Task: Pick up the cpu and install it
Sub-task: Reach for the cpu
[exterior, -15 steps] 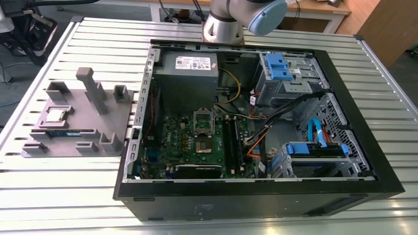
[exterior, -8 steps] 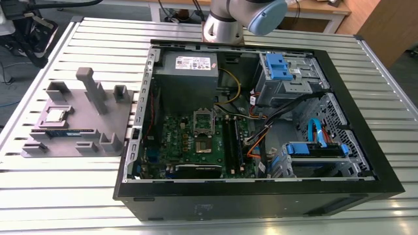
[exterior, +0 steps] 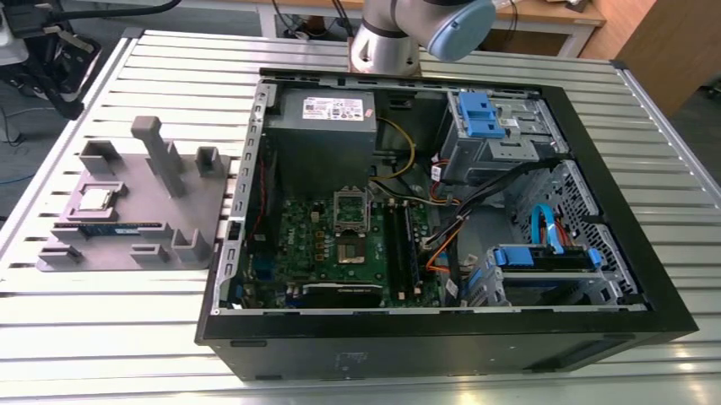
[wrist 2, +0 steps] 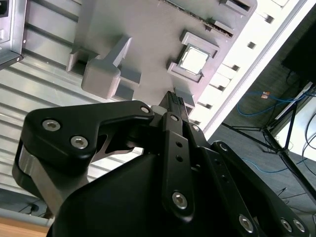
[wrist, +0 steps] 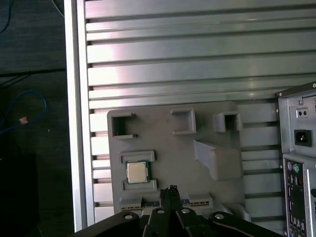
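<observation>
Closest in, the gripper hangs in the air over the grey tray, its two black fingers pressed together with nothing between them. In both wrist views its tips are near the cpu but apart from it. The cpu lies flat, silver lid up, in a shallow nest on the tray, with raised brackets on two opposite sides and the other two sides free. I judge it light, thin and quite stiff. The smooth metal top looks slippery and the underside is likely delicate, so the sound hold is on the two free edges, squarely and gently, never on the faces. Taking the exterior view as a dial, the cpu sits at about ten o'clock of the tray's middle, with the blue-green memory stick just beside it toward six o'clock. The tray rests on the slatted metal table, at nine o'clock of the open computer case. Inside the case lies the green motherboard, and what I take to be its socket looks unfilled. Farther off, at ten o'clock in the case, is the grey power supply with its white label. That print is too small to make out, and no other writing is legible. The arm stands beyond it.
</observation>
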`<control>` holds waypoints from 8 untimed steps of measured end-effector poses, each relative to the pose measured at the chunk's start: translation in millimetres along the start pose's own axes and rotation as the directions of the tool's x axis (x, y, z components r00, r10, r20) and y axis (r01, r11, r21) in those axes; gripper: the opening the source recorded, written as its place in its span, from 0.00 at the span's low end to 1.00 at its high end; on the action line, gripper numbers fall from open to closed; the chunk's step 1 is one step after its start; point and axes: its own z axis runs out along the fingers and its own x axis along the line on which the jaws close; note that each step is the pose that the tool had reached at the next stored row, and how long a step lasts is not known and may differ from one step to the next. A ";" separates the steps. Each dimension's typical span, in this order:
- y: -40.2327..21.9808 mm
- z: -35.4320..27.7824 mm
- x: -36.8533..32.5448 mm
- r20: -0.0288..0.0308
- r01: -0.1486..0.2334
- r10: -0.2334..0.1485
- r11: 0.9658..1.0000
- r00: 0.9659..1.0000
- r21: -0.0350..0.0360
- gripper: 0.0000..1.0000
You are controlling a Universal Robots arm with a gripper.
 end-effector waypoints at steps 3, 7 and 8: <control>-0.2 1.3 0.0 0.000 0.000 0.000 1.000 1.000 0.001 0.11; -0.6 3.6 0.1 0.000 0.000 0.000 1.000 1.000 0.003 0.11; -0.7 4.4 0.2 0.000 0.000 0.000 1.000 1.000 0.003 0.11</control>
